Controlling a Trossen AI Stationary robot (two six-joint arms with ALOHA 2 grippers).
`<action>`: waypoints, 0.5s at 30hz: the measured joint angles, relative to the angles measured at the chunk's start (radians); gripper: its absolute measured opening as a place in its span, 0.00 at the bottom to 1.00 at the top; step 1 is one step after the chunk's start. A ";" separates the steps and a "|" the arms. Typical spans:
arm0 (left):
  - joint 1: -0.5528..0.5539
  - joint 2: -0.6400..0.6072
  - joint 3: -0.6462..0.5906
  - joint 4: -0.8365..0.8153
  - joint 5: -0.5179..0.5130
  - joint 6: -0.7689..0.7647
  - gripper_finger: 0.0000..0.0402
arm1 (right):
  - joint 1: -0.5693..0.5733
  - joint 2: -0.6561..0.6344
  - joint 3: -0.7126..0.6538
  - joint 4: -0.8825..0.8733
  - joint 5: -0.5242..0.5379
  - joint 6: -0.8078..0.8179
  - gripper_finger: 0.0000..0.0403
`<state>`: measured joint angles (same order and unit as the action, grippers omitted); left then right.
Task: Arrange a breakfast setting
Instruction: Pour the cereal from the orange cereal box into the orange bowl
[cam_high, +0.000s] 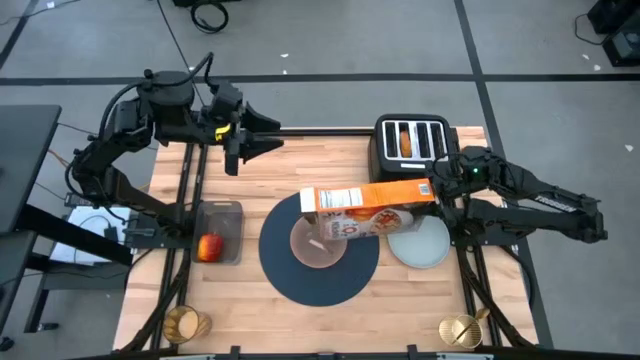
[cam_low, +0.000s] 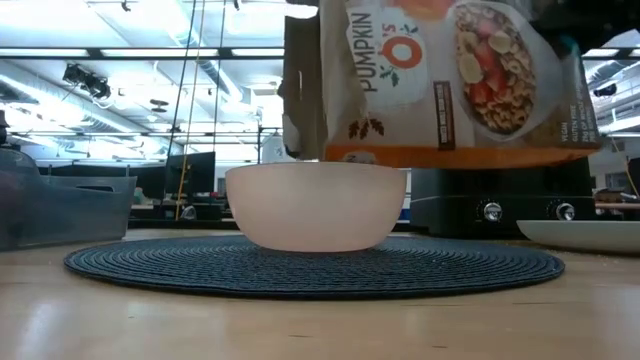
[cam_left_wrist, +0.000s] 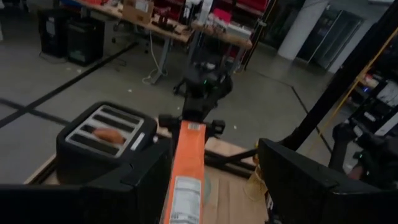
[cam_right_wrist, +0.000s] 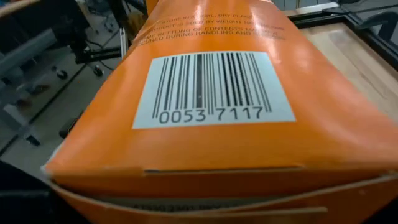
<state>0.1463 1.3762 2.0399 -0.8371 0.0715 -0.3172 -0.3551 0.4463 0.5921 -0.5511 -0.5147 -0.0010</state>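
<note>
- A pale wooden table stands on a grey floor, with a workshop of benches and ceiling lights behind it.
- The right gripper is clamped on one end of an orange cereal box, held on its side above the table.
- The box's long axis runs across the table, its free end reaching toward the left arm's side over the translucent pink bowl.
- That bowl sits on the large round navy placemat, near its middle.
- The pale blue-grey plate lies just beside the mat, partly under the box.
- The black four-slot toaster has something tan in one slot; too small to name.
- The left gripper hovers over the far edge, fingers apart, holding nothing.
- A red apple rests in a clear bin.
- The box's top is cut off in the low view.
</note>
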 joint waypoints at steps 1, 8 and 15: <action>0.000 0.000 0.000 -0.017 -0.002 0.000 0.60 | 0.004 0.010 0.010 -0.007 0.002 -0.001 0.72; 0.000 0.000 0.000 -0.168 -0.070 -0.009 0.60 | 0.027 0.058 0.055 -0.040 0.031 0.000 0.72; 0.000 0.000 0.000 -0.276 -0.106 -0.021 0.60 | 0.049 0.085 0.079 -0.047 0.061 0.011 0.72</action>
<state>0.1466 1.3762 2.0399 -1.1126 -0.0346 -0.3378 -0.3057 0.5317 0.6710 -0.5986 -0.4534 0.0099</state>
